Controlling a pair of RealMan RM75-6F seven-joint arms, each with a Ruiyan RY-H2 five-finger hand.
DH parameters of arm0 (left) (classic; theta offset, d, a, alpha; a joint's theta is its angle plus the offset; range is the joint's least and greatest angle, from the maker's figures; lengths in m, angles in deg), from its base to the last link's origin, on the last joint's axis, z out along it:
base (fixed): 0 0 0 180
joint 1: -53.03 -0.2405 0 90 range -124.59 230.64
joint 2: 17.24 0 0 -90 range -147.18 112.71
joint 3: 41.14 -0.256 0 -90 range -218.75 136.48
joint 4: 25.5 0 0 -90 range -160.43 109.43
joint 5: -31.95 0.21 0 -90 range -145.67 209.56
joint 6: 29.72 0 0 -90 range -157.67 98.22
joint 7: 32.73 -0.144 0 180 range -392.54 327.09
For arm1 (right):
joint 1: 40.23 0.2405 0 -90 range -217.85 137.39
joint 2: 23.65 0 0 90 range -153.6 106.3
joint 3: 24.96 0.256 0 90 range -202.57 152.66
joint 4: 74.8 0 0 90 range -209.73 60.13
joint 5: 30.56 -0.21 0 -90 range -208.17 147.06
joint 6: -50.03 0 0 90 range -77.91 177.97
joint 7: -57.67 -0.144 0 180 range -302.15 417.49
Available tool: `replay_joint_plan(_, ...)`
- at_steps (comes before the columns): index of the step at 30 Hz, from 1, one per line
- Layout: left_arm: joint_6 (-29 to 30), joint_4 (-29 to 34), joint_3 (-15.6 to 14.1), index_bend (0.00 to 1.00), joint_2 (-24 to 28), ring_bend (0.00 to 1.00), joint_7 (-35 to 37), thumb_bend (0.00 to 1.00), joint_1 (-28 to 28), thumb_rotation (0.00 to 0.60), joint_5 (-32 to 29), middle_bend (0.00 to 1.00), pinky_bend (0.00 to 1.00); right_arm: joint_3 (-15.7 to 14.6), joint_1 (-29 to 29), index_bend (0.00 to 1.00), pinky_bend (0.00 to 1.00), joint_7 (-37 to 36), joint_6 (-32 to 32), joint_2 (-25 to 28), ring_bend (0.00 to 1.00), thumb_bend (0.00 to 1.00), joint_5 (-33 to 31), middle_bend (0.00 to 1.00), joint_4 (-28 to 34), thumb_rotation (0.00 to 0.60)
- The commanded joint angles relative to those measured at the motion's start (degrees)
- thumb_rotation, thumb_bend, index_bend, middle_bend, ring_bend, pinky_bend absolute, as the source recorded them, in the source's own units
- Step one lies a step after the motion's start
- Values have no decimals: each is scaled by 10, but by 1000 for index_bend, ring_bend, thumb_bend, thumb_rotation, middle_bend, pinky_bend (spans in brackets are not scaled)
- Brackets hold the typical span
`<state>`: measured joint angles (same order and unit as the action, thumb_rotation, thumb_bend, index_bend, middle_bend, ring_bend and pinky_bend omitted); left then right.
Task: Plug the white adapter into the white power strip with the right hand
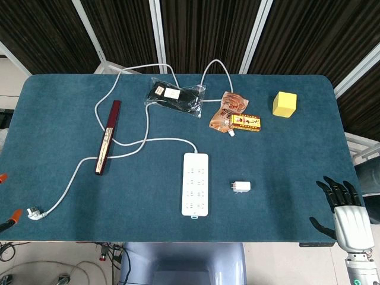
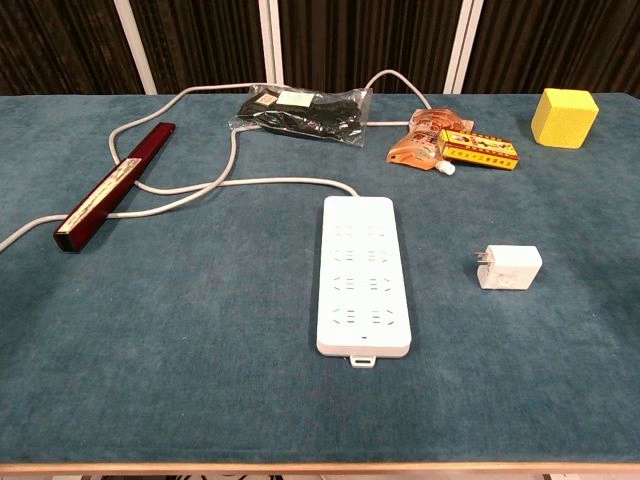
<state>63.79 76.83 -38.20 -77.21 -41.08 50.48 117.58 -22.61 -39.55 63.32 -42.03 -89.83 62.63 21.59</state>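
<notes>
The white power strip lies flat at the table's front middle, sockets up, its white cable running off to the left. The small white adapter lies on its side just right of the strip, prongs pointing left toward it. My right hand hovers at the table's front right corner, well right of the adapter, fingers spread and holding nothing. It shows only in the head view. The left hand appears only at the left edge of the head view.
A long dark red box lies at the left. A black packet, an orange pouch with a small box and a yellow cube sit toward the back. The cable's plug rests near the front left edge.
</notes>
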Motion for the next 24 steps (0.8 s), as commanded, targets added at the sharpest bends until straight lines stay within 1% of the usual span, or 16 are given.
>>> replay_joint_plan(1,0,0,0,167,0,0,-1,189,0,600,1,4,84,0,0,175,113,0,0,0,177,217,0,146,0,600)
replay_joint_plan(13,1,1,0,167,-1,0,-2,189,0,600,2,4,84,-2,1,175,112,1,7,4,181,216,-4,146,4,600)
replay_joint_plan(17,3,1,-1,167,0,0,-2,189,-1,600,3,4,84,-5,2,175,112,4,15,6,218,216,-6,146,9,600)
replay_joint_plan(20,3,1,-1,167,0,0,-1,189,-1,600,3,4,84,-7,3,175,113,7,22,7,224,216,-7,158,11,600)
replay_joint_plan(24,-1,3,-2,164,1,0,-1,188,-1,600,1,1,84,-16,13,175,127,-6,61,9,225,216,-23,169,22,600)
